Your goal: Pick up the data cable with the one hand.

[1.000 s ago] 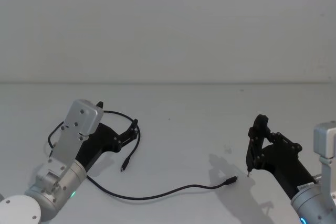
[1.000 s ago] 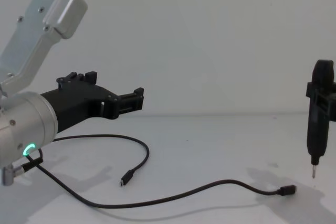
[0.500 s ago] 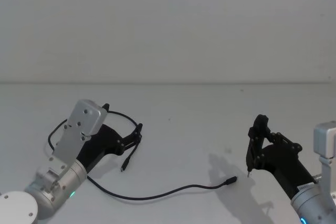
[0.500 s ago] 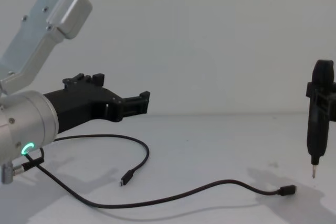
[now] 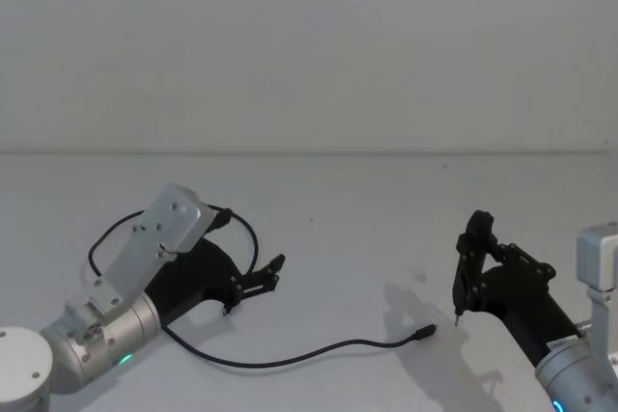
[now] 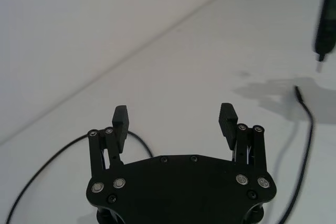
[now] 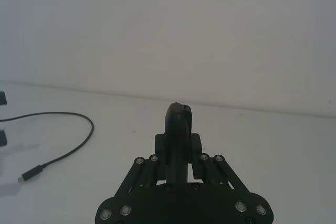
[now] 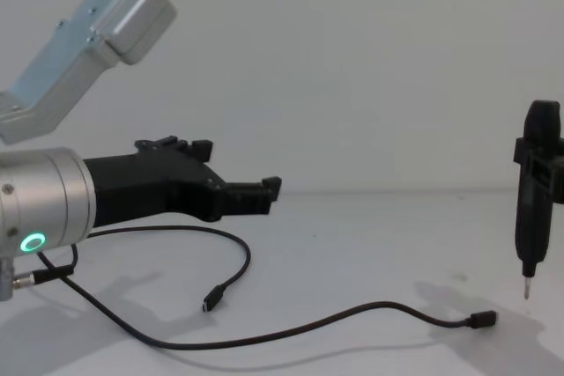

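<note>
– Head view: where's the left gripper [image 5: 268,273]?
– Over the looped end of the data cable [image 5: 290,362], fingers spread wide; the cable lies on the table [image 5: 367,200]
– And the right gripper [image 5: 480,250]?
– Right of the cable's plug, clamped on a slim black tool [image 5: 463,277]

Location type: robotics laboratory test bench. Indicators: a plain white tabletop [image 5: 367,229] set against a bare white wall [image 5: 309,45], forming a uniform work surface. Two silver cylindrical arms carry lit status rings: the left arm [image 8: 48,209], the right arm [image 5: 579,373]. Each ends in a black linkage unit — the left gripper [image 6: 174,115] with fingers apart, the right gripper [image 7: 178,148] clamping a slim black tool [image 8: 536,191].
</note>
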